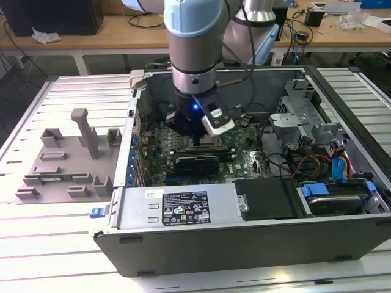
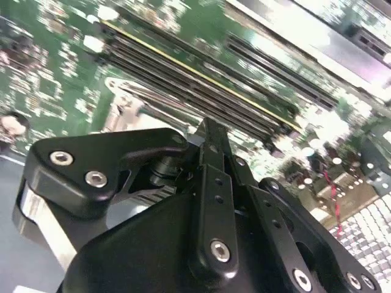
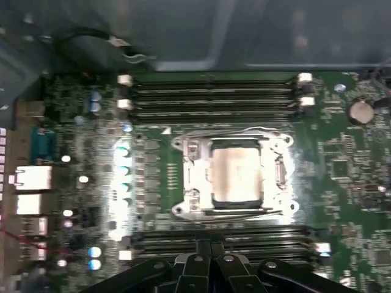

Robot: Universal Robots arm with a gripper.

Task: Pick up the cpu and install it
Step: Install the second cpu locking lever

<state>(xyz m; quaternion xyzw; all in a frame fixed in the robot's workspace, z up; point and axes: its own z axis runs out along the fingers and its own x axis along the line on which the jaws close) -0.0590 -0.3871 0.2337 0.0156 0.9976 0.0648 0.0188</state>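
In the first wrist view the cpu (image 3: 236, 174) lies flat with its silver top up, inside the metal socket frame (image 3: 183, 177) in the middle of the green motherboard (image 3: 342, 177). My gripper (image 3: 211, 249) hangs above the board beside the socket, over the nearby memory slots, and is apart from the cpu. Its black fingers (image 2: 208, 143) are pressed together with nothing between them. In the exterior view the gripper (image 1: 204, 137) reaches down into the open computer case (image 1: 183, 238).
Memory slots (image 3: 214, 94) run along both sides of the socket. Inside the case are a power supply (image 1: 183, 207), a drive cage (image 1: 293, 116) and loose cables (image 1: 317, 162). A grey parts fixture (image 1: 67, 165) stands on the table at the exterior view's left.
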